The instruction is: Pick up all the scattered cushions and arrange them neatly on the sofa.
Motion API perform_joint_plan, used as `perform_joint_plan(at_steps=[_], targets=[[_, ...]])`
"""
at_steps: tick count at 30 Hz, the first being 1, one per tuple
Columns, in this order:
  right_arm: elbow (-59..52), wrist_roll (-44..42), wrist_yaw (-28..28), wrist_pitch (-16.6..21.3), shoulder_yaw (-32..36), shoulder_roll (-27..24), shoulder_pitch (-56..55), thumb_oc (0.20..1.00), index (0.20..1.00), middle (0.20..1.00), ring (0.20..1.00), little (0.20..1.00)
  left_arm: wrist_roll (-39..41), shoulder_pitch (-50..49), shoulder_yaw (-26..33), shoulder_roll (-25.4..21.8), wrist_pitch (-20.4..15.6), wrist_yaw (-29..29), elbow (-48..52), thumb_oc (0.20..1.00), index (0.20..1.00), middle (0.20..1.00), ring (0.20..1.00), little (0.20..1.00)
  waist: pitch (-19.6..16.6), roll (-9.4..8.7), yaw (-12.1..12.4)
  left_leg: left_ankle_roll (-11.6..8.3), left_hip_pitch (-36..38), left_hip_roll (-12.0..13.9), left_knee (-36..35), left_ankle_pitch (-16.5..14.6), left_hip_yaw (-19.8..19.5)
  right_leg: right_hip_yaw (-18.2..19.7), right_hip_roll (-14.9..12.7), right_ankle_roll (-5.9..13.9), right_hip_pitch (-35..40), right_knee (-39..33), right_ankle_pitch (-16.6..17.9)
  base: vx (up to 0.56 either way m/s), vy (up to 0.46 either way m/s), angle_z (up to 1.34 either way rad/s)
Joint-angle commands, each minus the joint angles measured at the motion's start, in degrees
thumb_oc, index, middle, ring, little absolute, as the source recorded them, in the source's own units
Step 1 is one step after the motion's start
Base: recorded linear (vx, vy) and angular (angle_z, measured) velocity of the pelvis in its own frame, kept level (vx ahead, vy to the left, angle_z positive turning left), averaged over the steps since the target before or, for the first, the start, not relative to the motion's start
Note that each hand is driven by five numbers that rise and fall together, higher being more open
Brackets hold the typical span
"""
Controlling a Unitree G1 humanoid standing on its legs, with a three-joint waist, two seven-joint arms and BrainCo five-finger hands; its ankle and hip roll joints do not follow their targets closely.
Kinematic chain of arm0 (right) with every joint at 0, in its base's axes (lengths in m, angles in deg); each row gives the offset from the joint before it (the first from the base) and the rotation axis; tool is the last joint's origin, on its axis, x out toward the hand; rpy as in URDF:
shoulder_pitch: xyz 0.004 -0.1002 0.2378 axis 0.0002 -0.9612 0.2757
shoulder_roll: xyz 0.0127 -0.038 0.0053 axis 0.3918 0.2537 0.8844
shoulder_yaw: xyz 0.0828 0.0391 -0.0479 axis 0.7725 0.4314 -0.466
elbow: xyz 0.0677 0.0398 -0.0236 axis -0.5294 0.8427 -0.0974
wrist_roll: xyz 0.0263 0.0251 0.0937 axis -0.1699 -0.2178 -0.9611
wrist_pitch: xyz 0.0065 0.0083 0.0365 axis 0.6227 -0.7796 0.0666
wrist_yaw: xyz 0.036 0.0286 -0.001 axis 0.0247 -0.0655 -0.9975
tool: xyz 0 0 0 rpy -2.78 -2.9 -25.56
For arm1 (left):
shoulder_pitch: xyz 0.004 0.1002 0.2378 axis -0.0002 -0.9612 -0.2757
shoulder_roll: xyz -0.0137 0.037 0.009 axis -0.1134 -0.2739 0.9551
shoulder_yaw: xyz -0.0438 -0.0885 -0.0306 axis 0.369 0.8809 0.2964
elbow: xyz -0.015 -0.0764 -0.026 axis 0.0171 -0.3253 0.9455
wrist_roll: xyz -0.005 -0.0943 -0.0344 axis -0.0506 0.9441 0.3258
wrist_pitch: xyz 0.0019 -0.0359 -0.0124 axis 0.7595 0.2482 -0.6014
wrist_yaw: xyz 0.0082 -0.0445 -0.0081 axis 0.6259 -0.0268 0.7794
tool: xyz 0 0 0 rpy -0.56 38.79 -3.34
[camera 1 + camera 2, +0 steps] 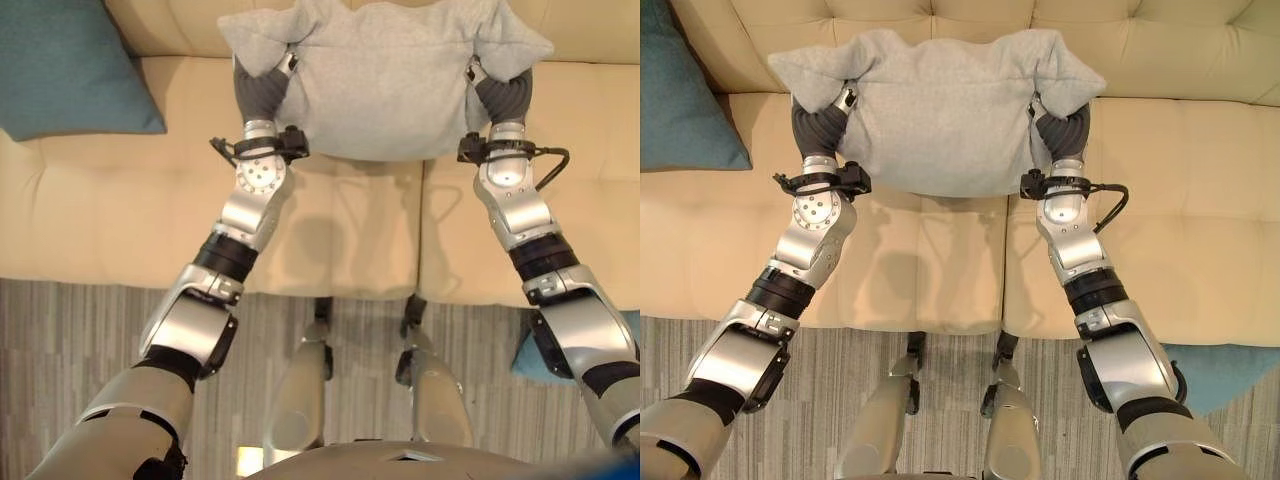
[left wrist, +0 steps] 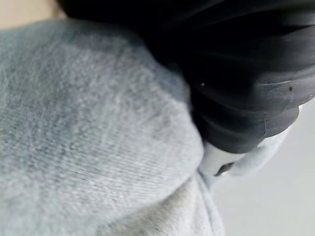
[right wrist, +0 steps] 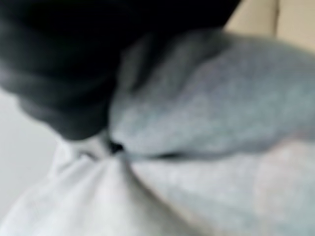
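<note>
A grey cushion (image 1: pixel 385 80) hangs above the cream sofa's seat (image 1: pixel 120 210), close to the backrest, held between both hands. My left hand (image 1: pixel 260 92) grips its left side and my right hand (image 1: pixel 505 95) its right side. The cloth bunches around each hand and the cushion's upper corners flare out past them. Most of each hand's fingers are buried in the fabric. In the left wrist view the dark cover (image 2: pixel 246 73) presses into the grey cloth (image 2: pixel 74 123). The right wrist view has the right hand's cover (image 3: pixel 59 59) against the bunched cushion (image 3: pixel 221 98).
A teal cushion (image 1: pixel 70 65) leans on the sofa at the far left. Another teal cushion (image 1: pixel 1220 375) lies on the striped grey carpet (image 1: pixel 60 340) at the right, by the sofa's front edge. The seat to the right of the grey cushion is bare.
</note>
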Motion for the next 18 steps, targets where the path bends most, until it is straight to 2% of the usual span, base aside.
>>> perform_joint_plan(at_steps=[1, 2, 3, 9, 10, 14, 15, 18], targets=[[0.66, 7.74, 3.27, 0.63, -6.39, 0.22, 15.23, 0.438, 0.438, 0.438, 0.438, 0.438, -0.74, 14.9, -5.44, 2.68, -4.03, -0.23, -2.04, 1.0, 1.0, 1.0, 1.0, 1.0, -0.09, 0.89, 1.31, -3.18, 1.03, 2.34, -4.54, 0.46, -1.09, 0.87, -2.04, 5.3, -5.56, 5.36, -0.46, -0.02, -0.017, -0.1], [2.66, 8.85, 4.36, -0.16, -6.77, -0.32, 16.82, 0.793, 0.793, 0.793, 0.793, 0.793, -0.1, 15.87, -5.21, 2.1, -4.19, 0.0, -2.8, 1.0, 1.0, 1.0, 1.0, 1.0, -0.06, 1.08, 1.4, -3.35, 0.76, 2.39, -5.36, 1.03, -1.18, 0.91, -1.97, 5.32, -6.2, 5.29, -0.3, 0.0, -0.011, -0.05], [6.64, 11.8, 6.63, -2.75, -8.2, -1.58, 20.96, 1.0, 1.0, 1.0, 1.0, 1.0, 0.29, 18.5, -5.1, 0.17, -4.12, 0.73, -4.75, 1.0, 1.0, 1.0, 1.0, 1.0, -0.29, 1.33, 1.79, -3.61, 0.23, 2.61, -6.81, 2.05, -1.44, 0.83, -1.74, 5.42, -7.31, 5.11, -0.07, 0.0, 0.0, 0.0], [16.55, 12.97, 9.45, -5.41, -12.31, -1.67, 29.39, 1.0, 1.0, 1.0, 1.0, 1.0, 2.3, 23.72, -5.67, -4.42, -3.98, 0.65, -12.16, 1.0, 1.0, 1.0, 1.0, 1.0, -0.83, 1.96, 2.32, -3.97, -1.39, 2.6, -7.56, 3.21, -1.79, 0.85, -1.41, 5.41, -8.8, 4.51, 0.3, 0.01, -0.002, 0.0], [19.28, 13.81, 9.54, -6.18, -14.73, -2.48, 31.7, 1.0, 1.0, 1.0, 1.0, 1.0, 2.17, 24.97, -6.58, -7.11, -3.54, 0.28, -14.64, 1.0, 1.0, 1.0, 1.0, 1.0, -1.34, 1.93, 2.62, -4.11, -1.8, 2.61, -7.7, 3.54, -1.8, 0.88, -1.3, 5.46, -9.33, 4.3, 0.59, 0.0, 0.0, 0.0], [23.38, 14.0, 10.45, -6.81, -18.28, -5.03, 35.94, 1.0, 1.0, 1.0, 1.0, 1.0, 2.73, 27.54, -6.46, -11.74, -3.57, 0.93, -20.64, 1.0, 1.0, 1.0, 1.0, 1.0, -2.3, 1.89, 3.0, -4.53, -3.23, 2.64, -8.01, 4.49, -2.32, 1.17, -1.03, 5.49, -10.47, 3.66, 1.16, 0.01, -0.011, -0.02], [24.88, 13.42, 10.46, -7.18, -20.29, -6.94, 38.39, 1.0, 1.0, 1.0, 1.0, 1.0, 3.82, 28.84, -6.0, -15.39, -4.04, 1.51, -22.83, 1.0, 1.0, 1.0, 1.0, 1.0, -3.03, 1.9, 3.12, -4.76, -3.85, 2.72, -8.05, 4.85, -2.6, 1.23, -0.98, 5.62, -10.61, 3.32, 1.43, 0.02, -0.022, -0.05], [27.04, 11.91, 9.82, -7.15, -22.65, -8.96, 40.51, 1.0, 1.0, 1.0, 1.0, 1.0, 7.14, 29.34, -4.9, -17.89, -5.3, 1.32, -23.79, 1.0, 1.0, 1.0, 1.0, 1.0, -3.29, 1.96, 3.07, -4.83, -3.78, 2.68, -8.05, 5.05, -2.73, 1.09, -0.83, 5.52, -10.44, 3.24, 1.29, 0.0, 0.001, -0.02]])
